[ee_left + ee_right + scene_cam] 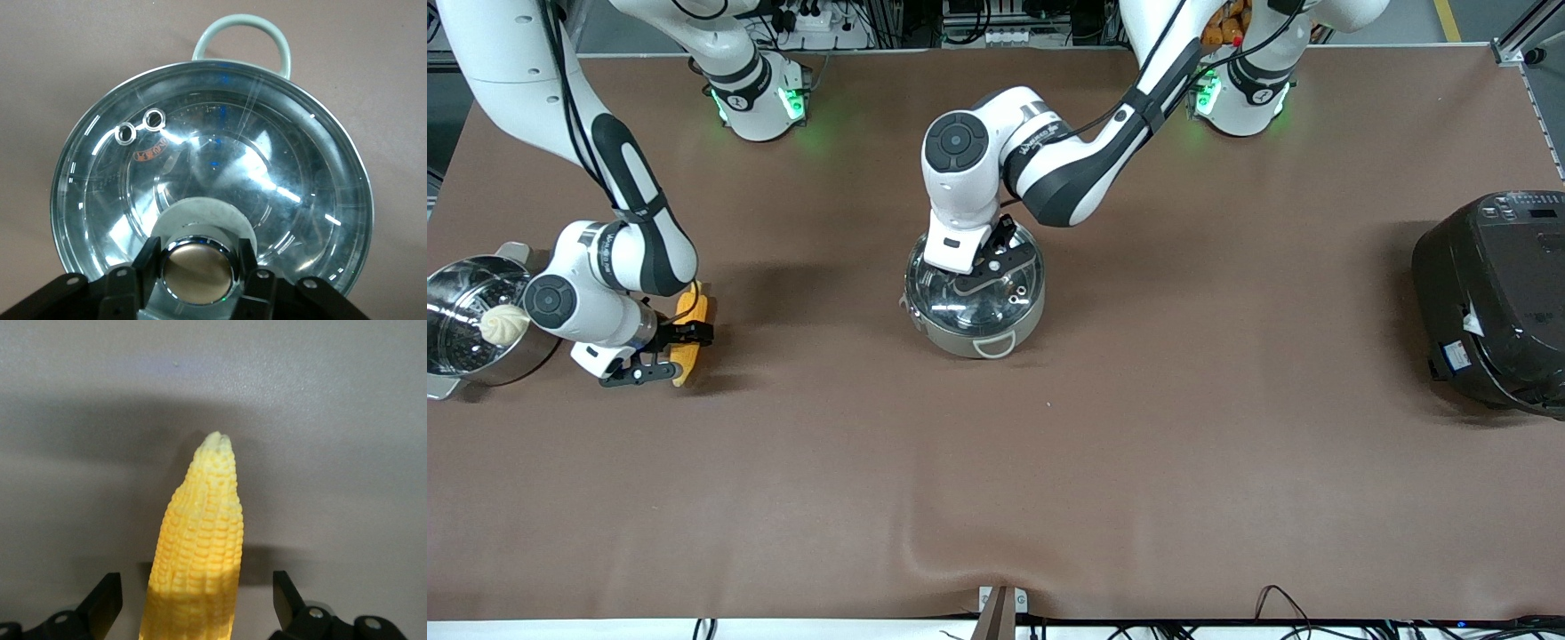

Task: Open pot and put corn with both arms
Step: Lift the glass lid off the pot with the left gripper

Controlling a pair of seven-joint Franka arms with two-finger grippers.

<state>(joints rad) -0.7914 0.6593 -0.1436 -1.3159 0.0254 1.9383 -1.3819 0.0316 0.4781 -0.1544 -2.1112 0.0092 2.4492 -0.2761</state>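
My left hand (996, 260) is down on the pot (974, 298), which stands in the middle of the surface (1103, 444) with its glass lid (213, 167) on. In the left wrist view my two fingers (248, 257) are closing in on either side of the copper-coloured knob (197, 268), not yet clamped on it. One grey loop handle (243, 40) shows at the pot's rim.

My right hand (665, 351) is low at the corn (690, 329), which lies on the surface toward the right arm's end. In the right wrist view my fingers (107, 600) stand wide apart with the cob (200, 547) between them, a gap showing on each side, so they do not grip it. Its tapered tip points away from the hand.

Just beside that arm, nearer the surface's edge, stands a steel steamer pot (463, 307) with a white bun (504, 324) in it. A black rice cooker (1494, 298) sits at the left arm's end, well apart from the pot.
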